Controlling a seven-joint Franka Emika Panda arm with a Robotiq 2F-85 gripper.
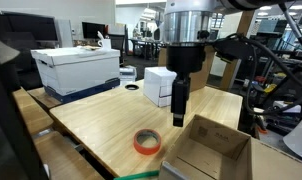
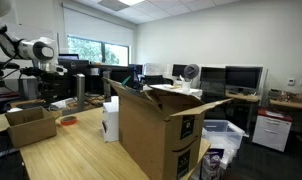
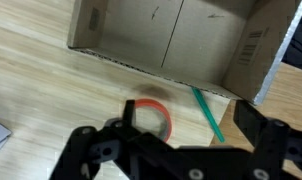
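Tape roll [image 1: 145, 142], orange, lies flat on the wooden desk [image 1: 101, 110], just beside the open cardboard box [image 1: 206, 150] and near a green pen [image 3: 206, 112]. The jaws hang spread and empty well above the desk, touching nothing. Dark print on the box flap [image 3: 253, 45] is too blurred to read. Farther back stand a white carton [image 1: 159, 85] and a lidded white bin [image 1: 76, 68], any lettering on them too small to tell.

One tape roll [image 3: 151, 116], one green pen [image 3: 207, 113]
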